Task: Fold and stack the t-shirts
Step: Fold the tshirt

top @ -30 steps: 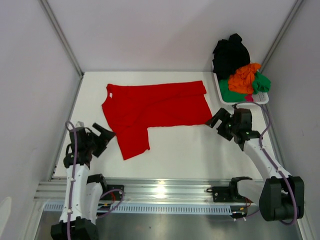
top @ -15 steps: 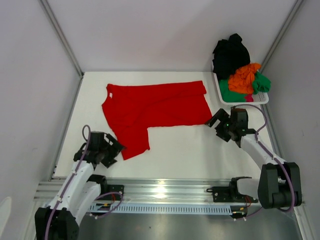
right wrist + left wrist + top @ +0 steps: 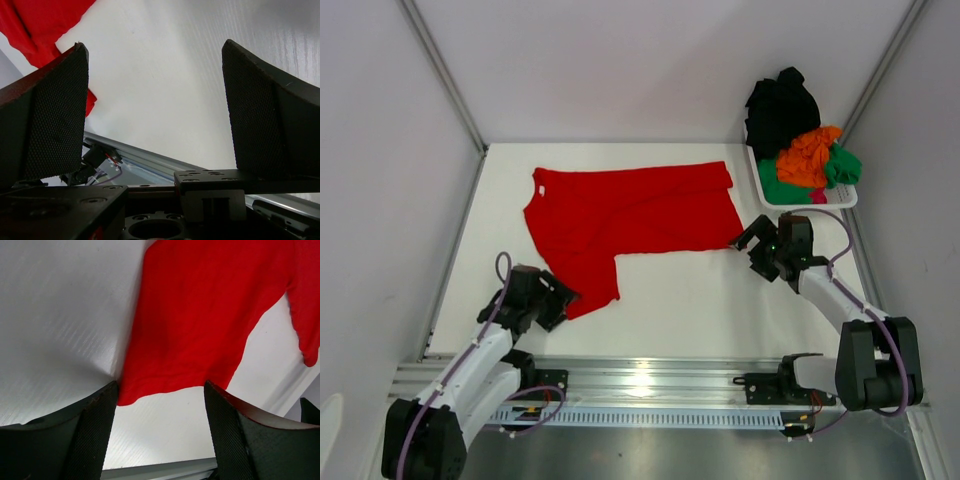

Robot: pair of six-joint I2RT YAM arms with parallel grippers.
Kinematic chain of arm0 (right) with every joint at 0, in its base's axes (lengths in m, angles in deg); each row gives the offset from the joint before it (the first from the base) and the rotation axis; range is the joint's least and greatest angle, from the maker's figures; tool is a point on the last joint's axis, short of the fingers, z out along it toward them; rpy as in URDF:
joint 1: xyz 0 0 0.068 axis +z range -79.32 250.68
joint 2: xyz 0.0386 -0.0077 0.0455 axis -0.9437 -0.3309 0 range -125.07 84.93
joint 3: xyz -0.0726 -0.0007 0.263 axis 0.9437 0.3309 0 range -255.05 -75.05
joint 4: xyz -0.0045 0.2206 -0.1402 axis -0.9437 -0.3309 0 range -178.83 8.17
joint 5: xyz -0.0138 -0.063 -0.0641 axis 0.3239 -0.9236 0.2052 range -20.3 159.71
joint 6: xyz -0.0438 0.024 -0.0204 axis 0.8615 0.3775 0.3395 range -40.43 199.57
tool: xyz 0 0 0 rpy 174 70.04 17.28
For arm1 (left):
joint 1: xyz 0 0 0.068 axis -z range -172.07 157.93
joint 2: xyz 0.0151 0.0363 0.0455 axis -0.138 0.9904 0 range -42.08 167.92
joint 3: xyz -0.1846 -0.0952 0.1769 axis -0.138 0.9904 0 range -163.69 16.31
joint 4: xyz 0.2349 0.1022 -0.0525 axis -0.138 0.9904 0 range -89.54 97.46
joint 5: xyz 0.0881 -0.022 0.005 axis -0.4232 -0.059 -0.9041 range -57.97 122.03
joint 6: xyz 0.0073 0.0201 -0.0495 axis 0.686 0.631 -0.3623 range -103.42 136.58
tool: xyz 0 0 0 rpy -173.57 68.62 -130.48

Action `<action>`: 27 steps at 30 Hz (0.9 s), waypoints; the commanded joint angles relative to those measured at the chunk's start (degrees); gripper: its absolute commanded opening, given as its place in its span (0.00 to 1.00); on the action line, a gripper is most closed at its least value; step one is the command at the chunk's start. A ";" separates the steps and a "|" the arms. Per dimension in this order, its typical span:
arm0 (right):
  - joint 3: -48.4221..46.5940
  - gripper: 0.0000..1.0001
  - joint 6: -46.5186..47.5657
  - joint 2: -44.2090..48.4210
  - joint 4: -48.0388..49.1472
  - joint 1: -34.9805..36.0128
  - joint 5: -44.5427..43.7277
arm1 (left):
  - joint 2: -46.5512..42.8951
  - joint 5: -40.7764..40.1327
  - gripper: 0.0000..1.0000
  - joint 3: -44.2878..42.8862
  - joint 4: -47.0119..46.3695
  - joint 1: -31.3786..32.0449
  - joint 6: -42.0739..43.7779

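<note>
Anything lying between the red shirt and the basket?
Top view: bare table between the red t-shirt and the basket, with the open right gripper at the stretch's near end.

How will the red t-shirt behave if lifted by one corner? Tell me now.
Probably floppy: the red t-shirt lies flat with soft wrinkles, so a corner lifted by the left gripper would likely drape and trail the rest. It looks thin, so probably light. Pushed across the smooth table, it would likely bunch rather than slide whole.
</note>
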 commanded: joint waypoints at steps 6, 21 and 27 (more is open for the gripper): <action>-0.99 0.99 -1.46 -1.36 2.52 0.33 -1.60 | 0.31 -2.33 0.71 4.21 -1.19 0.58 -0.59; -0.29 0.99 -3.21 -0.66 3.05 0.41 -2.66 | 7.17 -8.30 0.60 -2.30 10.06 0.84 7.15; -0.47 0.99 -4.01 -0.83 3.66 0.33 -3.10 | 13.41 -9.53 0.50 -4.93 9.80 3.20 8.47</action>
